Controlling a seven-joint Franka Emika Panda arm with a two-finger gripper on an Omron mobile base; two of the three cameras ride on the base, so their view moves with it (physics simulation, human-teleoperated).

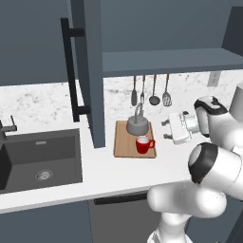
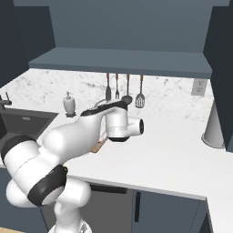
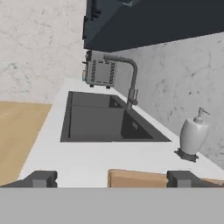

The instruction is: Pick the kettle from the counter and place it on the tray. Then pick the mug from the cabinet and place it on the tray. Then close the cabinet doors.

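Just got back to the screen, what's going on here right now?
The kettle and the red mug both sit on the tray on the counter. The gripper is open and holds nothing, hanging just right of the tray. A cabinet door stands open beside the sink, so closing the doors is what is left.

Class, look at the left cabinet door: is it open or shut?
Open. The cabinet door stands swung out edge-on over the counter, its black bar handle facing sideways and the cabinet shelf exposed.
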